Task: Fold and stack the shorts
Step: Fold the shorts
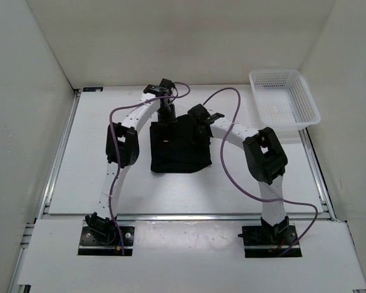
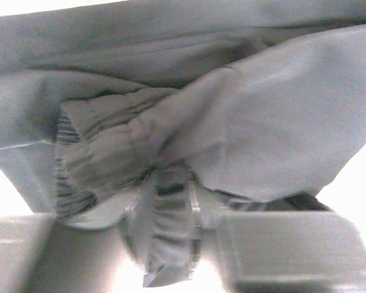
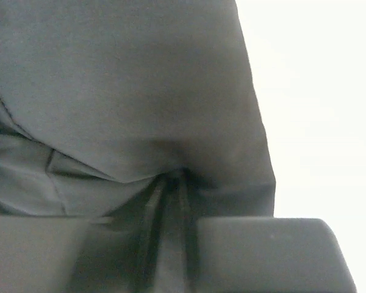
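Entry, shorts (image 1: 180, 146): black, at mid table (image 1: 79, 183), between your two arms.
Overhead view hides both grips; the wrist views show them.
Left gripper (image 2: 168, 213): pinching the gathered waistband (image 2: 110, 152).
Right gripper (image 3: 171, 201): pinching a plain fold.
Basket (image 1: 285, 119): white mesh, far right corner, well apart from the shorts.

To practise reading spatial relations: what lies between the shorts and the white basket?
Top view: the right arm and its purple cable cross between shorts and basket; elsewhere, bare table.
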{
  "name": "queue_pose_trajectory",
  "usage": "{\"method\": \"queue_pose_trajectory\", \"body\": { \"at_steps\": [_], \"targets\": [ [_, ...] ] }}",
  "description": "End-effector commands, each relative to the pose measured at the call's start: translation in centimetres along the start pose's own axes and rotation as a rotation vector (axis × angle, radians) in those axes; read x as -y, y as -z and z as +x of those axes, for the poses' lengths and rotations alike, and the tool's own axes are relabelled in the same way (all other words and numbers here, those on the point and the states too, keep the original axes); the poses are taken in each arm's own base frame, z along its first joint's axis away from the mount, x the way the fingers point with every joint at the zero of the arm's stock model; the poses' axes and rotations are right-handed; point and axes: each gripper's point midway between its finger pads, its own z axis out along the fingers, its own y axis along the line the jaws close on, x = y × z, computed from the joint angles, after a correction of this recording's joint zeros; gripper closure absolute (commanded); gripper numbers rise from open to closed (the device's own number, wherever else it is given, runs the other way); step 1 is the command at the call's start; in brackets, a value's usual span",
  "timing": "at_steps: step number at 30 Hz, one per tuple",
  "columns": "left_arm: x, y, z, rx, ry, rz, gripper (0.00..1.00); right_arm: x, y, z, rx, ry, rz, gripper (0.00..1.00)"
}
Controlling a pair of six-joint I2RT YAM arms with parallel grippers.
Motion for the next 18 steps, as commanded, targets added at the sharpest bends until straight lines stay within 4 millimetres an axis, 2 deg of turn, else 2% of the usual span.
{"method": "queue_pose_trajectory", "body": {
  "at_steps": [1, 2, 3, 4, 5, 6, 7, 8, 9, 10, 11, 12, 13, 14, 15, 16, 17, 18],
  "targets": [
    [1.8, 8.0, -3.4, 0.173, -0.037, 0.066, 0.59, -0.5, 6.2, -4.8, 0.162, 0.05, -0.028, 0.73],
    [1.5, 9.5, -3.6, 0.191, -0.028, 0.07, 0.56, -0.6, 9.2, -6.5, 0.242, 0.042, -0.045, 0.64],
    [1.1, 11.3, -4.2, 0.231, -0.02, 0.072, 0.47, -0.6, 10.9, -7.4, 0.284, 0.032, -0.054, 0.57],
    [1.2, 14.4, -4.2, 0.287, -0.032, 0.079, 0.44, -0.2, 12.2, -7.8, 0.314, 0.041, -0.055, 0.48],
    [0.8, 15.9, -4.6, 0.325, -0.025, 0.08, 0.38, -0.2, 15.1, -8.9, 0.376, 0.045, -0.08, 0.35],
    [0.0, 16.9, -4.5, 0.339, -0.022, 0.07, 0.38, 0.2, 16.3, -9.1, 0.398, 0.039, -0.075, 0.13],
    [-0.2, 18.1, -4.4, 0.364, -0.032, 0.064, 0.28, 1.0, 17.5, -9.5, 0.428, 0.029, -0.051, 0.05],
    [-0.7, 20.9, -4.1, 0.405, -0.023, 0.065, 0.21, 2.0, 19.8, -10.1, 0.467, 0.015, -0.048, 0.01],
    [-1.8, 21.7, -3.4, 0.403, -0.019, 0.041, 0.2, 3.6, 20.4, -9.8, 0.459, 0.007, -0.013, 0.01],
    [-2.2, 22.8, -3.0, 0.426, -0.015, 0.024, 0.2, 5.1, 21.9, -9.7, 0.48, -0.013, 0.004, 0.01],
    [-2.4, 26.0, -2.1, 0.486, -0.016, 0.035, 0.14, 6.6, 22.6, -9.6, 0.495, -0.039, 0.047, 0.01],
    [-3.6, 26.0, -0.8, 0.467, -0.003, 0.009, 0.14, 8.0, 22.9, -8.8, 0.481, -0.05, 0.081, 0.01],
    [-4.2, 26.8, 0.2, 0.477, 0.0, -0.003, 0.11, 9.5, 24.4, -8.6, 0.503, -0.091, 0.089, 0.01],
    [-4.3, 30.6, 1.0, 0.588, -0.001, 0.022, 0.11, 10.9, 23.7, -7.3, 0.476, -0.089, 0.117, 0.01],
    [-5.3, 29.6, 2.6, 0.564, 0.023, 0.005, 0.11, 12.0, 24.0, -6.6, 0.476, -0.112, 0.139, 0.01],
    [-5.8, 30.4, 3.6, 0.589, 0.035, 0.004, 0.08, 13.4, 25.2, -5.9, 0.494, -0.136, 0.155, 0.01],
    [-6.3, 33.6, 4.9, 0.692, 0.04, 0.024, 0.07, 14.4, 24.5, -4.5, 0.47, -0.146, 0.181, 0.01],
    [-7.6, 32.0, 6.5, 0.658, 0.066, 0.006, 0.07, 15.0, 24.5, -3.8, 0.471, -0.146, 0.191, 0.01]
  ]
}}
